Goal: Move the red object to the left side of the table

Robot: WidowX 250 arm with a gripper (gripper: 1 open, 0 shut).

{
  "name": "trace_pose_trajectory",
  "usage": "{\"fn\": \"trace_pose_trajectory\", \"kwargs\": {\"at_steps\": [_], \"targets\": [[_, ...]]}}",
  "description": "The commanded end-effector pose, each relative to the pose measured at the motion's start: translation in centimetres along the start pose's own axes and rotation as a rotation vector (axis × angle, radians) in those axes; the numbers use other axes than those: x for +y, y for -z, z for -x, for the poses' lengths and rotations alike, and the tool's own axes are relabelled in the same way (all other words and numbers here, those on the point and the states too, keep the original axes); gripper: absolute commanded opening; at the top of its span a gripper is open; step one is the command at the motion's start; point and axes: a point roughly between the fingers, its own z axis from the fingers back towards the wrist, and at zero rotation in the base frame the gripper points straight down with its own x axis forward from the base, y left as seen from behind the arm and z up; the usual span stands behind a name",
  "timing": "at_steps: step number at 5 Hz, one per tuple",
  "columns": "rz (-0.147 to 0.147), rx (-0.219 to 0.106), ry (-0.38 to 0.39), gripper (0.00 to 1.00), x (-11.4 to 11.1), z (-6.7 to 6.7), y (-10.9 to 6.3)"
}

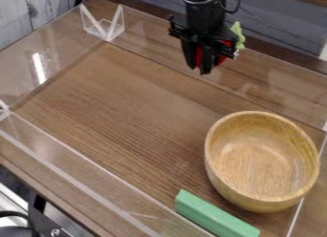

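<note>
Between the claw's [207, 59] black fingers near the table's [128, 107] far edge sits the red object [209, 55], a small glossy red shape mostly hidden by the fingers, lifted clear of the wood. Something green [236, 35] shows just beside the claw (whether it is the fruit's stem I cannot tell). Jaws are closed on the red object. Above it the black arm [200, 4] hangs upright, claw pointing straight down, well apart from the bowl [263, 161] and green block [215, 216] at the near right
</note>
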Motion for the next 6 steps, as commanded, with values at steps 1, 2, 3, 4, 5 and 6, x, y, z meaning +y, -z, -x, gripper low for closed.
{"fn": "trace_pose_trajectory", "kwargs": {"at_steps": [1,2,3,4,5,6], "targets": [[0.001,-0.068,0.020,0.00,-0.2,-1.4,-2.2],[0.007,-0.076,0.020,0.00,1.3,-1.3,-2.8],[0.014,-0.085,0.019,0.00,2.8,-1.3,-3.5],[0.009,-0.089,-0.029,0.00,2.7,-1.2,-3.5],[0.009,-0.095,-0.046,0.00,1.8,-1.7,-3.3],[0.007,-0.099,-0.075,0.00,1.0,-2.2,-3.4]]}}
